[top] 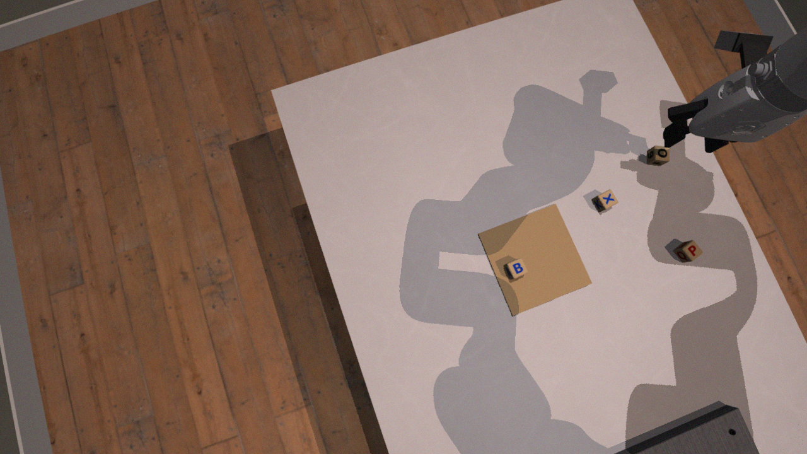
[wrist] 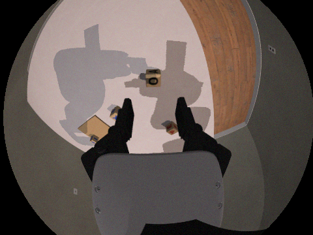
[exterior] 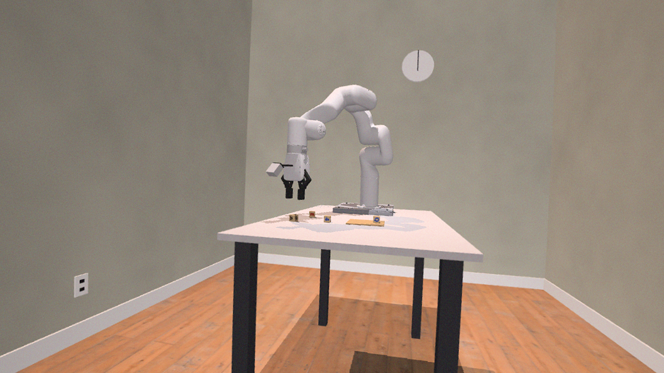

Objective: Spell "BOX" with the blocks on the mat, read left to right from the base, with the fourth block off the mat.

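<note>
Ok so your jaws (top: 689, 142) (exterior: 294, 194) are partway open, nothing in them, above the O block (top: 657, 155) (exterior: 293, 218) (wrist: 153, 78).
</note>
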Robot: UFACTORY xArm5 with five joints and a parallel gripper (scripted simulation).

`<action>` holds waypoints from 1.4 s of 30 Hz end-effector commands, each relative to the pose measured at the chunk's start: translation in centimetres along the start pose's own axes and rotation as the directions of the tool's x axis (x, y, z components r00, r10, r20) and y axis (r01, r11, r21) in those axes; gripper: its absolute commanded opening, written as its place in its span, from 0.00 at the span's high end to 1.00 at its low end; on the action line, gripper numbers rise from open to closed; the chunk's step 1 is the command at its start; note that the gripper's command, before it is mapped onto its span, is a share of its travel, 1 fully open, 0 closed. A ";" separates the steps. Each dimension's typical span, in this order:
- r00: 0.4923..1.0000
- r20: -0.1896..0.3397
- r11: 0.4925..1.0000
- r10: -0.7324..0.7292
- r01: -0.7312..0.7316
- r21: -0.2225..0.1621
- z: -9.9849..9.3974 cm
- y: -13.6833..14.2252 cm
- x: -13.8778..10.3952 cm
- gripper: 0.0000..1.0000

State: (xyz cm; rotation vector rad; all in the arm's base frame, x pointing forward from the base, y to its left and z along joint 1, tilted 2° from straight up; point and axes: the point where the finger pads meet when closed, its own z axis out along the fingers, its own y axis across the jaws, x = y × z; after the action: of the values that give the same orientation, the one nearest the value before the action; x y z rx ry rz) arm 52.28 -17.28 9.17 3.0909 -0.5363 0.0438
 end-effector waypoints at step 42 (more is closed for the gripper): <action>1.000 -0.004 1.000 0.000 0.000 0.000 4.5 -0.1 0.3 0.37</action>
State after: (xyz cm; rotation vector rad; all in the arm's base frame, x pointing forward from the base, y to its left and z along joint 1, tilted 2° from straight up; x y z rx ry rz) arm 52.53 -17.26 5.07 3.0909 -0.5366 0.0440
